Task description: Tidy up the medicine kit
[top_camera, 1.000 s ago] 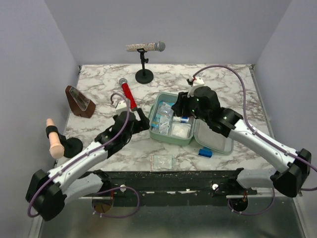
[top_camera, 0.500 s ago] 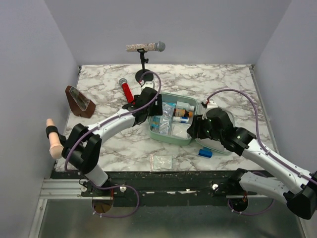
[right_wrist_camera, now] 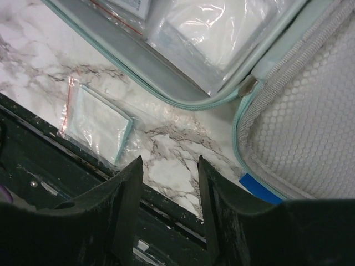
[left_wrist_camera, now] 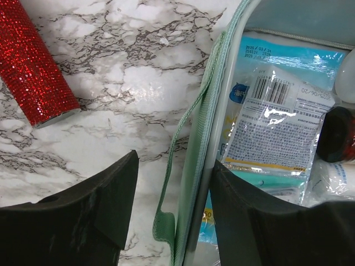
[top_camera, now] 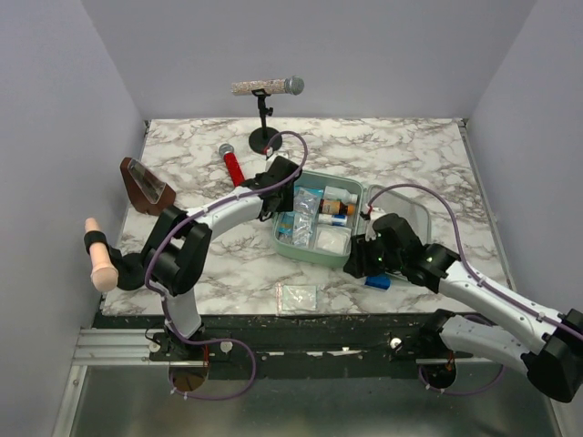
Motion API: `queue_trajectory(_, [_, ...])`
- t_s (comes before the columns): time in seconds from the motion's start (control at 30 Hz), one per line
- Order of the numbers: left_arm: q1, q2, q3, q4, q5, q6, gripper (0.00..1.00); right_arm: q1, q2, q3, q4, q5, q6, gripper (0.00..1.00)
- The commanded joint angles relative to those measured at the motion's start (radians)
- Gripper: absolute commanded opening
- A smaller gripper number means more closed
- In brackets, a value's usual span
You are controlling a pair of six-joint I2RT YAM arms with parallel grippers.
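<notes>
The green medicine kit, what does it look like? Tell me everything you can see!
The medicine kit is a mint-green plastic-looking case with rounded corners, lying open and flat on the marble table. Its lid, lined with pale mesh, folds out to the right. Inside are sealed packets and small bottles. The left hand straddles its left wall, one finger inside, one outside.

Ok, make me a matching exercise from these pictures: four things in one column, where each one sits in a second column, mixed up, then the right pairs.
Things
1. red microphone
2. clear packet
3. blue box
4. silver microphone

Places
A. near the table's front edge, in front of the medicine kit
B. on a stand at the back
C. by the front edge of the kit's open lid
D. lying flat, left of the kit in the top view

Pairs: 1-D, 2-A, 3-C, 4-B
</notes>
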State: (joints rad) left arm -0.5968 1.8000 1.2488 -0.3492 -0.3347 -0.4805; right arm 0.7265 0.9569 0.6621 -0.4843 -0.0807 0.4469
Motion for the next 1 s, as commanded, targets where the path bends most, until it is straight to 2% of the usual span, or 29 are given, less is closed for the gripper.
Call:
queue_trajectory(0.0, [0.031,0.003,-0.012,-0.056,-0.059,-0.036,0.62,0.002,0.014,-0.022,-0.023,0.024,0.035,0.52])
queue_trajectory(0.27, [0.075,-0.1,-0.17,-0.027,-0.035,-0.139,0.56,-0.006,0.115,-0.003,0.006,0.22,0.076,0.52])
queue_trajectory(0.43, [0.083,-0.189,-0.27,0.002,-0.012,-0.205,0.55,-0.05,0.221,0.04,0.062,0.248,0.087,0.53])
queue_trajectory(0.67, [0.081,-0.254,-0.327,0.016,0.034,-0.251,0.55,-0.108,0.312,0.145,0.115,0.266,0.095,0.53])
queue_trajectory(0.8, [0.083,-0.286,-0.348,0.019,0.031,-0.257,0.55,-0.121,0.298,0.177,0.115,0.254,0.075,0.53])
queue_trajectory(0.97, [0.084,-0.336,-0.368,0.047,0.026,-0.257,0.57,-0.131,0.22,0.128,0.124,0.219,0.084,0.57])
